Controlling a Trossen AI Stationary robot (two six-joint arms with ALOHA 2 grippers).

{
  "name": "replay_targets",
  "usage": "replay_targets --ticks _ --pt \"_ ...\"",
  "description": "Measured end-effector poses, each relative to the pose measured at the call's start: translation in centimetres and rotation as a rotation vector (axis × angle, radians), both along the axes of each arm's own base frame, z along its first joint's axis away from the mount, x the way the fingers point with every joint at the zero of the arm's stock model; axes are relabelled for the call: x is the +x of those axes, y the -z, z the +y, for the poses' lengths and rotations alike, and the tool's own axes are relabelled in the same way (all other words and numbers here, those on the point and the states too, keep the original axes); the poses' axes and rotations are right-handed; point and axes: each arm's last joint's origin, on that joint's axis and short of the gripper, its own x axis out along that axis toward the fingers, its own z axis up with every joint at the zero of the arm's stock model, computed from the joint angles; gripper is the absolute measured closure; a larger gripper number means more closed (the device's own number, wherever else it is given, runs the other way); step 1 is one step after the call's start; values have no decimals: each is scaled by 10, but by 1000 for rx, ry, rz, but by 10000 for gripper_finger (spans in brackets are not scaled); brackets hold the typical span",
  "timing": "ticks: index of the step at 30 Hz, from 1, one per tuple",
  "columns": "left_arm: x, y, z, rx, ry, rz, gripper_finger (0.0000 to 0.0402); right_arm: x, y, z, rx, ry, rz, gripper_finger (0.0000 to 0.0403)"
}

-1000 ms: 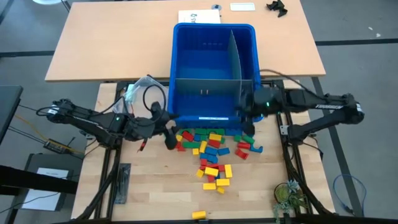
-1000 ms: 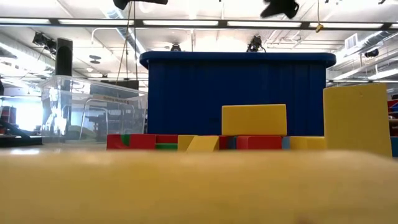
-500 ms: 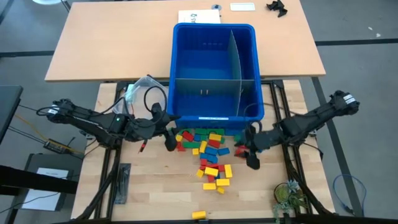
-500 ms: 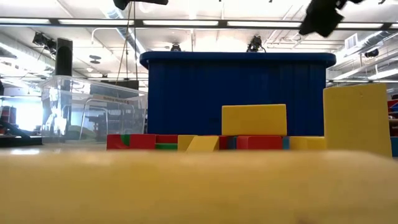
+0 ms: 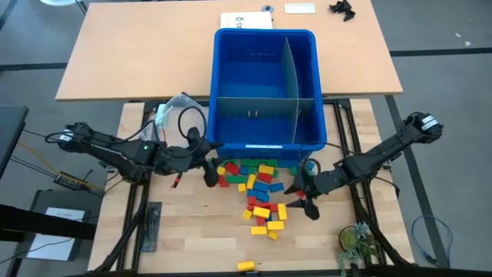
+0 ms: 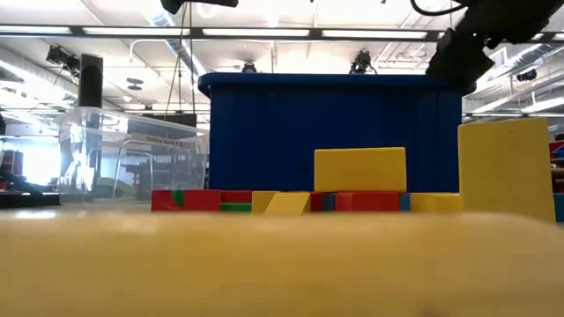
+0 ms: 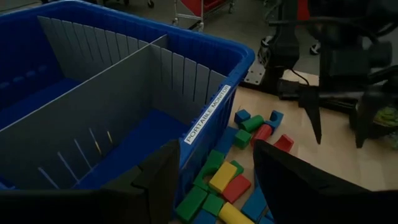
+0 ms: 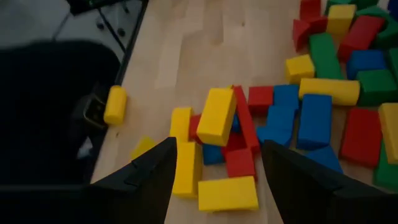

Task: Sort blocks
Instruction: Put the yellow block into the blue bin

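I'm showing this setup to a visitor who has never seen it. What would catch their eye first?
The large blue bin, split by grey dividers, dominates the middle of the table. Right in front of it lies a bright scatter of red, yellow, blue and green blocks. The right gripper hangs open at the pile's right edge, and the left gripper sits open at its left edge, near the bin's front corner.

The right gripper (image 5: 302,199) hangs low near the block pile's right edge, its arm stretched in from the right, fingers (image 8: 144,177) spread apart. The left gripper (image 5: 207,171) waits near the bin's front left corner, fingers (image 7: 163,177) parted, holding nothing.
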Motion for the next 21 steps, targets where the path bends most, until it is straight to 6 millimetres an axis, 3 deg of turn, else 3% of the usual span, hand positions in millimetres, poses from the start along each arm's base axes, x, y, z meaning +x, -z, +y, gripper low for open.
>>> replay_targets --ticks 9,16,21 --pt "0 0 0 1 0 2 188 30 29 19 -153 -140 110 145" --pt "0 0 0 2 -1 6 188 46 27 29 -198 -185 106 158" --pt "0 0 0 1 0 6 188 48 36 33 -214 -213 147 151"
